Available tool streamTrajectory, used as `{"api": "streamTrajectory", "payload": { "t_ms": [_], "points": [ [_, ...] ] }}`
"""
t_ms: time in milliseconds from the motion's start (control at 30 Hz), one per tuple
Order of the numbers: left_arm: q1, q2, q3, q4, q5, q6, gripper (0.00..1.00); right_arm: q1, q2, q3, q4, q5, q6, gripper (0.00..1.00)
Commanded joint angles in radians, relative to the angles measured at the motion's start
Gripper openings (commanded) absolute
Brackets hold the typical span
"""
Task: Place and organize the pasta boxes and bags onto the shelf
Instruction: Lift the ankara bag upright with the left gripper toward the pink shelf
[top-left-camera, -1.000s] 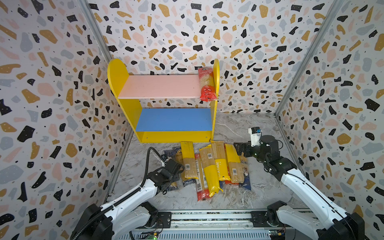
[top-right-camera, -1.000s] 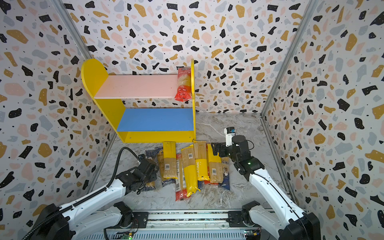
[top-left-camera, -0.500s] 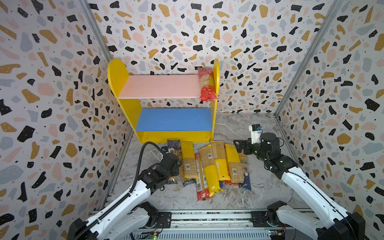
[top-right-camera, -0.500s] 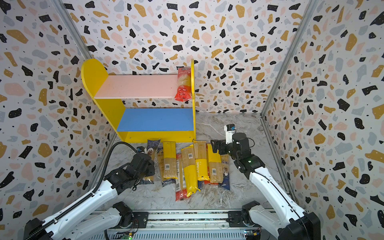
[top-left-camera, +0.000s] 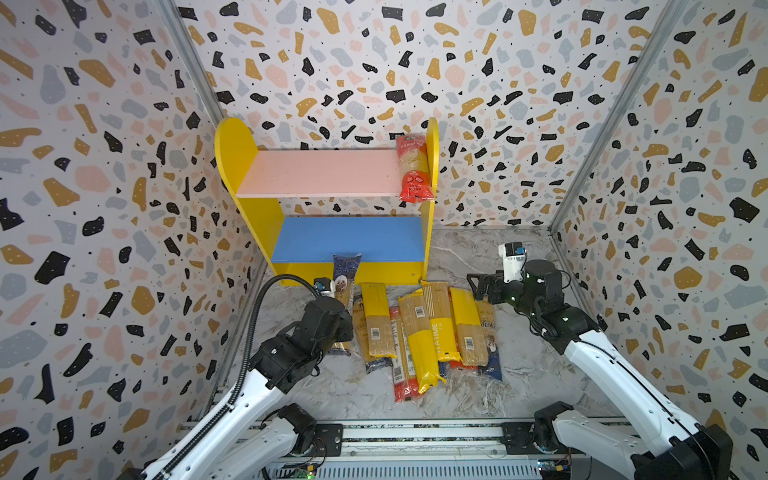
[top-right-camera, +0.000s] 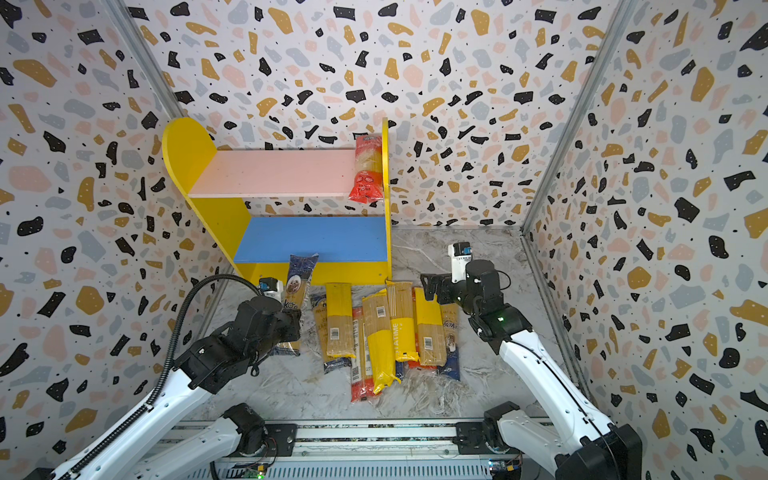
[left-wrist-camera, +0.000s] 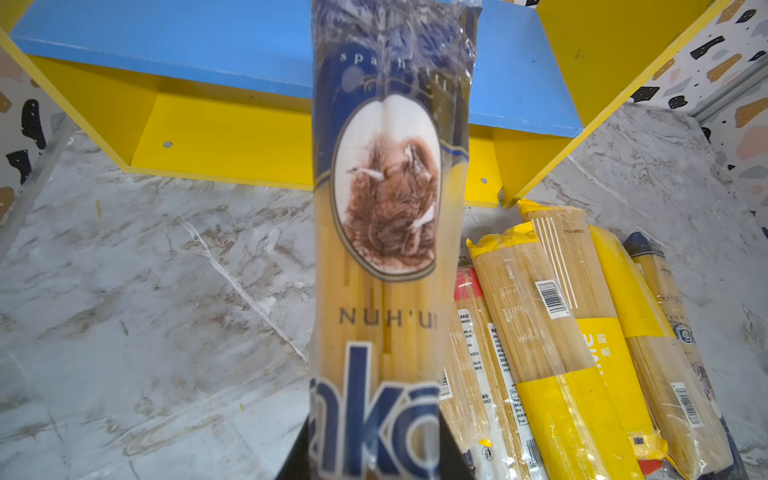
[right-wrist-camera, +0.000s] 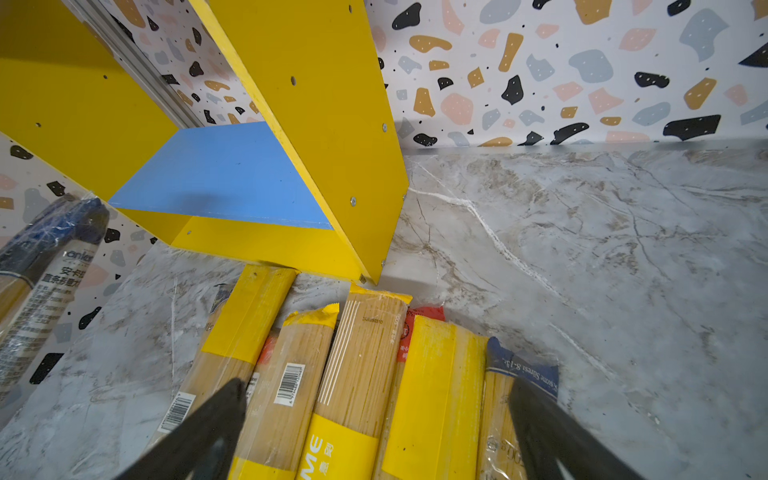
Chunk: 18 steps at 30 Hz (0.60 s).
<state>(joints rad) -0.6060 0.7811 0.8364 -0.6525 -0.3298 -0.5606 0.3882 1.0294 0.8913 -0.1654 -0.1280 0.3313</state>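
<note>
Tabletop: one shelved bag, one held bag

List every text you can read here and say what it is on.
"NUH'U": blue bag in the left pincer.
"nko", cropped and blurred: same bag.
"TATIME": yellow-banded bag, lying flat.
"Süresi 8-1": blue-topped bag, lying flat.
Barcode digits, fine print and the red bag on the shelf: too small to read.

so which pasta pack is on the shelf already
The red-printed bag on the pink upper board; the others are on the floor or in the left gripper.
</note>
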Motion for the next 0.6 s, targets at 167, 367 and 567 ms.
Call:
{"api": "streamTrajectory", "payload": {
  "t_ms": [167,367,567],
  "points": [
    [0.004,-0.071,0.137,0.097,-0.022,0.087,0.0,0.0,0.004,0.077,-0.027,-0.001,-0.014,0.99],
    [0.005,-0.088,0.206,0.094,-0.022,0.122,0.0,0.003,0.001,0.083,-0.029,-0.005,-0.013,0.99],
    [0.004,-0.118,0.244,0.151,0.022,0.148,0.0,0.006,0.004,0.095,-0.034,-0.004,-0.014,0.99]
  ]
}}
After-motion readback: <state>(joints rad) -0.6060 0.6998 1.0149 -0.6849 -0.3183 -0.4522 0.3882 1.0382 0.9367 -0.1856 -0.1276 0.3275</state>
